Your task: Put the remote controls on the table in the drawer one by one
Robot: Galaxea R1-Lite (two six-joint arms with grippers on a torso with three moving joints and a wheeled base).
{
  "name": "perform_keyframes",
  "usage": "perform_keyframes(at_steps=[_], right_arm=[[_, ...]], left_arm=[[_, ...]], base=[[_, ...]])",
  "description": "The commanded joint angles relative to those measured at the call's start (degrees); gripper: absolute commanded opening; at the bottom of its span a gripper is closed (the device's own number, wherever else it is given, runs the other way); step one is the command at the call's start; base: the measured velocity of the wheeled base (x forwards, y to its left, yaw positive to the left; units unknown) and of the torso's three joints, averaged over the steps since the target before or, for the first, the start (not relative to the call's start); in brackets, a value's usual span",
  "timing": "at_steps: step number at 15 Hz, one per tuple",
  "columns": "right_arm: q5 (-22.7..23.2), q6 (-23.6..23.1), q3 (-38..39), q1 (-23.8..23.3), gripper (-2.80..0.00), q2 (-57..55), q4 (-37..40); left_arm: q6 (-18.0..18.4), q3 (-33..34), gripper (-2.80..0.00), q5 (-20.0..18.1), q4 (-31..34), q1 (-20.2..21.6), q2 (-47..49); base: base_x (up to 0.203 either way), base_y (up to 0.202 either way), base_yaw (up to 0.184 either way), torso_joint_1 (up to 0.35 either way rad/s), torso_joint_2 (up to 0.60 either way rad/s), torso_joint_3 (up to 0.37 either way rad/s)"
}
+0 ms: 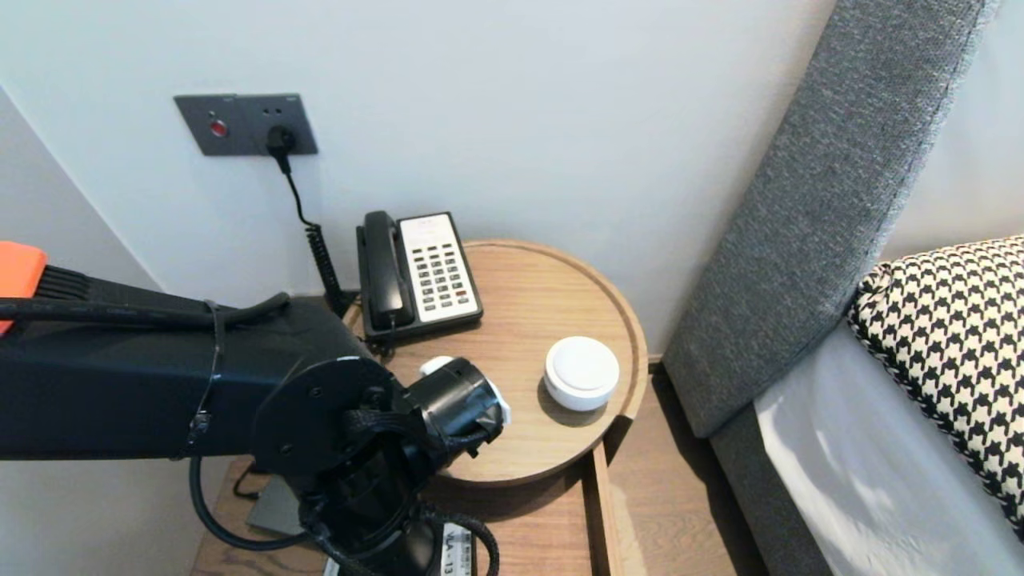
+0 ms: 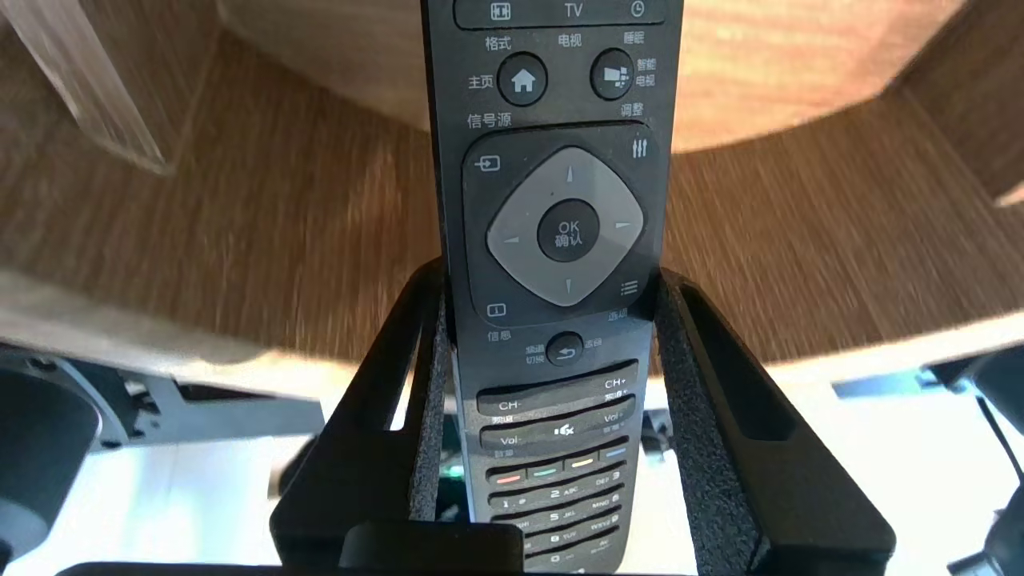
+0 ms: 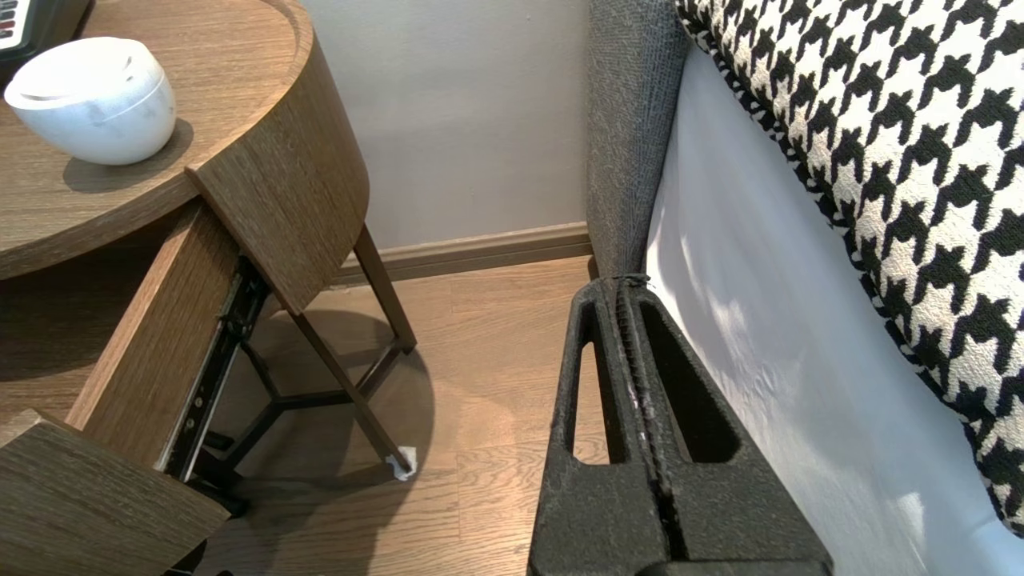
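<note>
– Left gripper point(image 2: 552, 276), lower middle of its wrist view: gripping what?
– 1 black remote control point(image 2: 560, 232), clamped at both edges, buttons up, above the open drawer point(image 2: 280, 224).
– And left to right in the head view?
– Telephone point(image 1: 418, 272) at centre on the round table point(image 1: 520, 448), then a white lidded bowl point(image 1: 582, 372), grey headboard point(image 1: 800, 224) and houndstooth pillow point(image 1: 952, 336) at far right. Right gripper point(image 3: 626, 292) is closed, parked beside the mattress point(image 3: 760, 360).

Looks like a hotel bedroom: round bedside counter point(image 1: 544, 296) with corded desk phone point(image 1: 416, 272), grey upholstered headboard point(image 1: 808, 224), houndstooth pillow point(image 1: 952, 336), white bed sheet point(image 1: 848, 480).
</note>
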State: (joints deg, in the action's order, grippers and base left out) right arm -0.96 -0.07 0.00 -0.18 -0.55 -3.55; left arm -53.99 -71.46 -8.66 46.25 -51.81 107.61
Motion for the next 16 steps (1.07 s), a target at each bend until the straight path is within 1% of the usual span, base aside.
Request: perform_keyframes(at_steps=[1,5,10,12,13,14,16], right_arm=[[0.0,-0.01,1.58,0.01,-2.8,-0.07,-0.05],[0.0,-0.01,1.58,0.01,-2.8,-0.05,-0.05],[0.0,-0.01,1.58,0.01,-2.8,0.02,-0.05],[0.0,-0.01,1.58,0.01,-2.8,-0.06,-0.05],[0.0,-0.01,1.58,0.01,-2.8,-0.03,-0.05],[0.0,-0.01,1.58,0.01,-2.8,-0.07,-0.05],[0.0,-0.01,1.58,0.01,-2.8,0.02,-0.05]], left_arm=[[-0.24,0.01,-2.8,0.04,-0.02,0.57,0.59],[-0.15,-0.17,-2.8,0.48,-1.65,1.45,1.44],[0.52,-0.51,-2.8,0.56,-3.1,3.6,2.04],[1.06,-0.77,-2.8,1.64,-3.17,4.6,2.9],[1.08,-0.95,-2.8,2.99,-3.37,4.88,3.5],[1.1,-0.93,-2.8,3.53,-4.04,5.17,3.67],[1.75,0.27,-2.8,4.94,-8.16,5.53,3.93]], base=[[0.0,0.0,0.0,0.0,0.0,0.0],[0.0,0.0,0.0,0.0,0.0,0.0],[0.0,0.0,0.0,0.0,0.0,0.0],[0.0,0.0,0.0,0.0,0.0,0.0],[0.0,0.0,0.0,0.0,0.0,0.0],[0.0,0.0,0.0,0.0,0.0,0.0],[0.0,0.0,0.0,0.0,0.0,0.0]])
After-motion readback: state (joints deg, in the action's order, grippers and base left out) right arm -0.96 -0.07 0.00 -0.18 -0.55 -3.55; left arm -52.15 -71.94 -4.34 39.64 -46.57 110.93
